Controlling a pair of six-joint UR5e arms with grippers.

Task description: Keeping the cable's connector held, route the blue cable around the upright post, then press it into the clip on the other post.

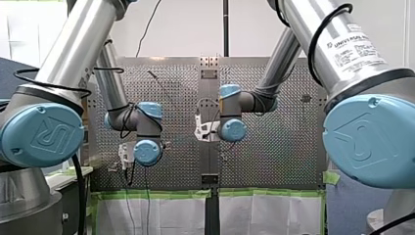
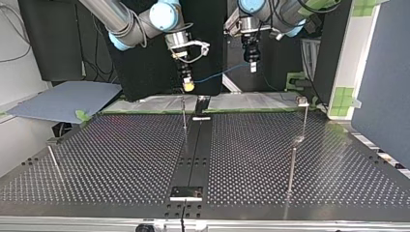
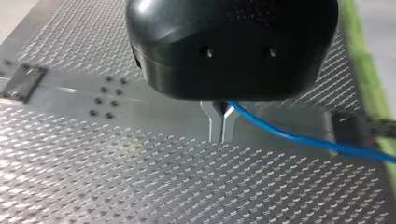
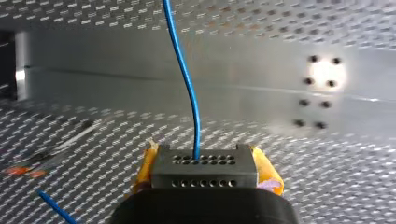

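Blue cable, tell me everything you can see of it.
The blue cable is thin, smooth and flexible-looking. One end enters a dark connector with rows of holes, clamped between my right gripper's yellow pads. From there it spans the air in a gentle curve to my left gripper, whose metal fingers pinch it, above the perforated table.
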